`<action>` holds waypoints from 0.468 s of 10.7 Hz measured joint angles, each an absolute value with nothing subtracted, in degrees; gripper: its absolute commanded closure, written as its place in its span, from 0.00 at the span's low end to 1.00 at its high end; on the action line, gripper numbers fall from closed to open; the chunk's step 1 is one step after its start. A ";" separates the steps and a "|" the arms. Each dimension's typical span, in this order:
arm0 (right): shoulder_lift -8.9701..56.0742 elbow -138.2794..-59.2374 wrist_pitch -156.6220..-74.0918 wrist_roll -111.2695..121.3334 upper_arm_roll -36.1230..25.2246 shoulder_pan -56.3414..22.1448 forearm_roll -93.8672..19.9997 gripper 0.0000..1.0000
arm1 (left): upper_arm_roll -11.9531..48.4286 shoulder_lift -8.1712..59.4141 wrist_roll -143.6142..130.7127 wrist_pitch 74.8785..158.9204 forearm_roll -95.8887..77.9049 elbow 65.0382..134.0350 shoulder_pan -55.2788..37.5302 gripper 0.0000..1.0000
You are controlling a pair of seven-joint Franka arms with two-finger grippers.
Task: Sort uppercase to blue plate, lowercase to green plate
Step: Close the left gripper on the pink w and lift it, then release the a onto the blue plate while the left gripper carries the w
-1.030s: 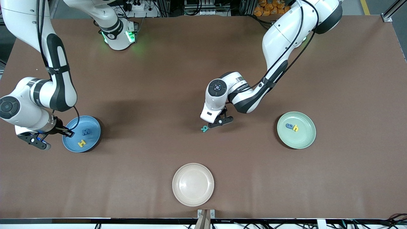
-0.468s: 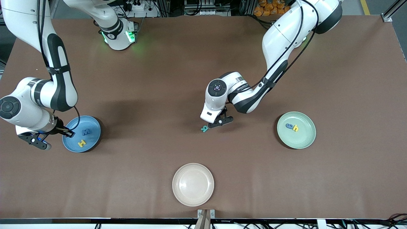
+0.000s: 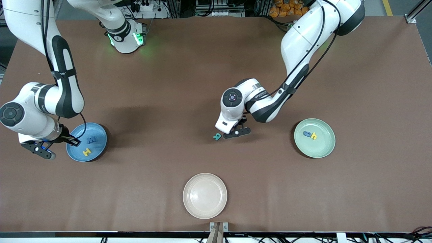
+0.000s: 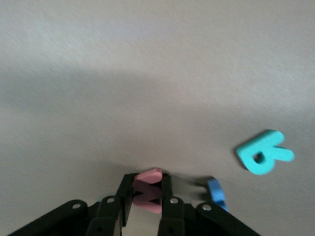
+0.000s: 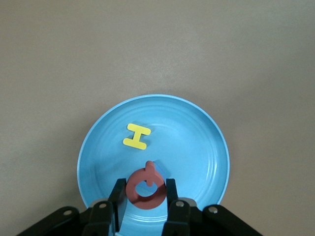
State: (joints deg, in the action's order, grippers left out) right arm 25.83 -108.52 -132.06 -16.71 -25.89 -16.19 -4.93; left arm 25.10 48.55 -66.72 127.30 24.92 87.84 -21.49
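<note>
Over the blue plate (image 5: 206, 142) our right gripper (image 5: 146, 196) clamps the red Q (image 5: 145, 188). Toward the left arm's end from that plate, our left gripper (image 4: 147, 199) pinches the pink m (image 4: 147, 191).

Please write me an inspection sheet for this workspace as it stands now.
Surface: brown table.
Job's things: blue plate holds dark blue M and yellow H; green plate holds blue g and yellow h; teal R and light blue letter lie on the table mid-way between the plates.
Clutter: empty cream plate, nearest the front camera.
Grippers: left gripper shut on pink letter, low beside the R; right gripper shut on red Q, over the blue plate.
Cables: black cables along the left arm.
Surroundings: equipment past the table's edge.
</note>
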 measured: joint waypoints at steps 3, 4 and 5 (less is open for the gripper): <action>25.83 -108.52 -132.08 -17.21 -25.89 -16.34 -4.93 1.00 | 25.09 47.27 -63.19 123.85 24.93 87.67 -20.16 1.00; 25.83 -108.52 -132.09 -17.65 -25.88 -16.45 -4.93 1.00 | 25.08 46.63 -61.81 122.45 24.93 87.67 -19.71 1.00; 25.83 -108.52 -132.10 -18.17 -25.87 -16.70 -4.93 1.00 | 25.09 45.94 -60.08 121.00 24.93 87.67 -18.97 1.00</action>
